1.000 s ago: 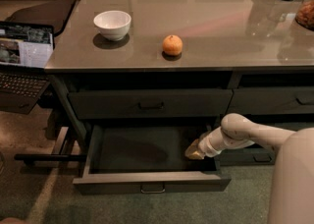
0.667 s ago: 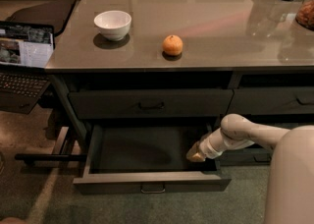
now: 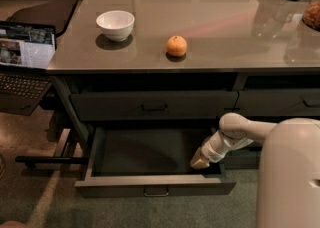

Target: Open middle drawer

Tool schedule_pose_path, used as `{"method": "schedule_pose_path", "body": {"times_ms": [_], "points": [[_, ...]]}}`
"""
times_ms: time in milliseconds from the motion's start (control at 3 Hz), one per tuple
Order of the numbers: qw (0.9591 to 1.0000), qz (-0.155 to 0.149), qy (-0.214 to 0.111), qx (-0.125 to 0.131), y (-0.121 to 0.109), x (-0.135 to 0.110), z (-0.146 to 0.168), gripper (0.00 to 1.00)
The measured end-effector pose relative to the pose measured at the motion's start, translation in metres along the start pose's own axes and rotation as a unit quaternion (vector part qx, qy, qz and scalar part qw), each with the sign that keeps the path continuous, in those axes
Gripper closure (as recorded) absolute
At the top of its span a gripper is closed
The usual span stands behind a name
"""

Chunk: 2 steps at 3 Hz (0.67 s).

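The middle drawer [image 3: 155,186] is pulled out far. Its dark grey-green front with a small bar pull faces me, and its dark inside shows. My gripper [image 3: 200,162] reaches down on the pale arm [image 3: 235,131] into the drawer's right end, just behind the front panel. The drawer front [image 3: 155,106] above it is shut, with its pull at the centre.
On the grey counter [image 3: 225,27] stand a white bowl [image 3: 115,24] and an orange [image 3: 176,46]. More shut drawer fronts [image 3: 280,102] are at the right. An open laptop [image 3: 25,62] sits at the left. My pale body [image 3: 290,177] fills the lower right.
My gripper has shifted slightly lower and toward the drawer's front. The drawer stays pulled out about the same.
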State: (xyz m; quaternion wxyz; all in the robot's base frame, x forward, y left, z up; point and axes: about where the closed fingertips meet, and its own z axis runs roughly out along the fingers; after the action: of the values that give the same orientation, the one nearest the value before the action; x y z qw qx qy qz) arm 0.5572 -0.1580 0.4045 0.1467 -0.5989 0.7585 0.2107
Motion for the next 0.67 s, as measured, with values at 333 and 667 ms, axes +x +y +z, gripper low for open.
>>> {"method": "schedule_pose_path", "body": {"times_ms": [333,667], "points": [[0.9993,-0.009,0.027,-0.025,0.0070,0.0014,0.0015,0.35],[0.9978,-0.018,0.048,-0.044,0.0125,0.0020,0.0027,0.11]]}}
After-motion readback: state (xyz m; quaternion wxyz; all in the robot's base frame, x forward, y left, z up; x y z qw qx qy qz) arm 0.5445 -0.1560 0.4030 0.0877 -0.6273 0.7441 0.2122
